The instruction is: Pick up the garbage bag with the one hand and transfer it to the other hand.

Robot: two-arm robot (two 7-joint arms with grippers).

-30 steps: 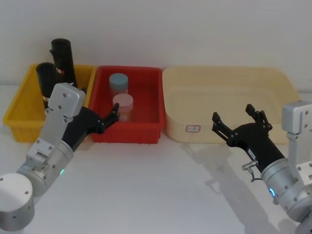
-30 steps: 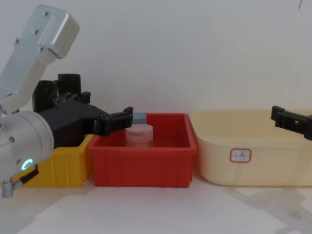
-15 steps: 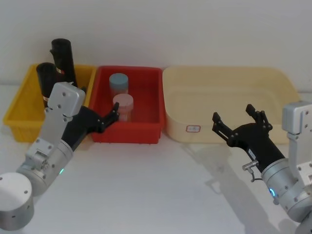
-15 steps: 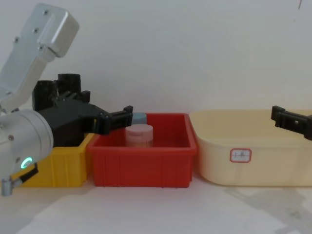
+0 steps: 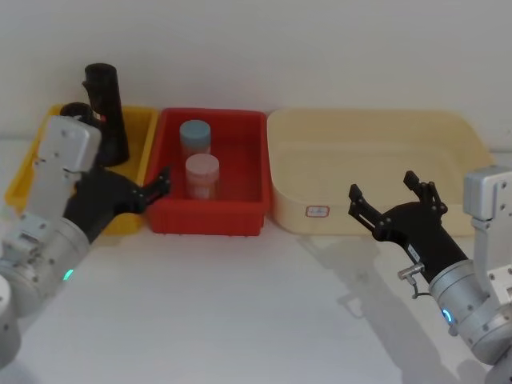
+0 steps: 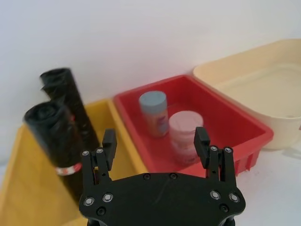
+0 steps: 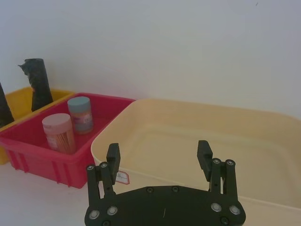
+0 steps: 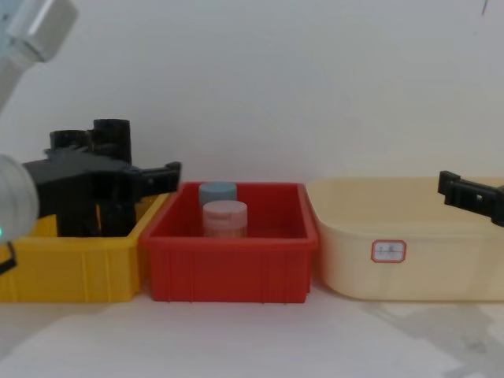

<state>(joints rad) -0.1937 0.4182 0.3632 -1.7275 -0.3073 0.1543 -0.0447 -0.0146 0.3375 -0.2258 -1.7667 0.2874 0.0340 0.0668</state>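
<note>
The garbage bag (image 6: 55, 136) stands upright in the yellow bin (image 8: 71, 268), near-left of the taller roll (image 5: 106, 112). The left gripper (image 5: 160, 182), fingers apart, hovers by the bin's right wall, right of the bag. Far right, the right gripper (image 5: 384, 188) hangs spread open before the cream tub (image 5: 376, 132).

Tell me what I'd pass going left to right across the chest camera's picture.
Yellow bin → red bin → cream tub. The left gripper reaches across the yellow bin in front of the black rolls. The right gripper hangs over the tub's right end.
</note>
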